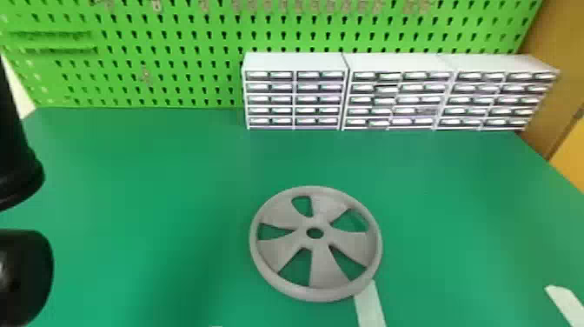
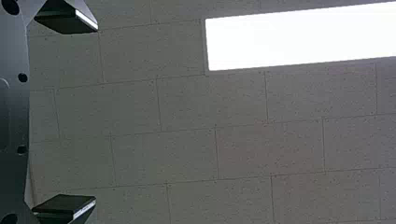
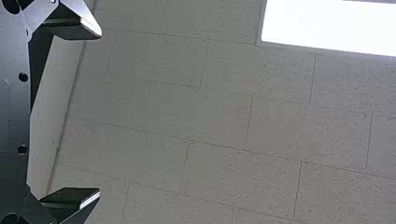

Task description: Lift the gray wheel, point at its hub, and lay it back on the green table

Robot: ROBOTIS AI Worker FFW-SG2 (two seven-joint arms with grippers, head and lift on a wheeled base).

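Note:
In the head view the gray wheel lies flat on the green table, a little right of the middle. Its hub has a round hole, with broad spokes around it. No gripper touches the wheel. Black parts of my left arm stand at the left edge, well apart from the wheel. In the left wrist view my left gripper is open, with only ceiling behind its wide-spread fingers. Facing the ceiling too, my right gripper is open and holds nothing in the right wrist view.
White drawer cabinets line the table's back from the middle to the right, before a green pegboard. One pale strip lies by the wheel's near right rim, another farther right. A brown panel stands beyond the right side.

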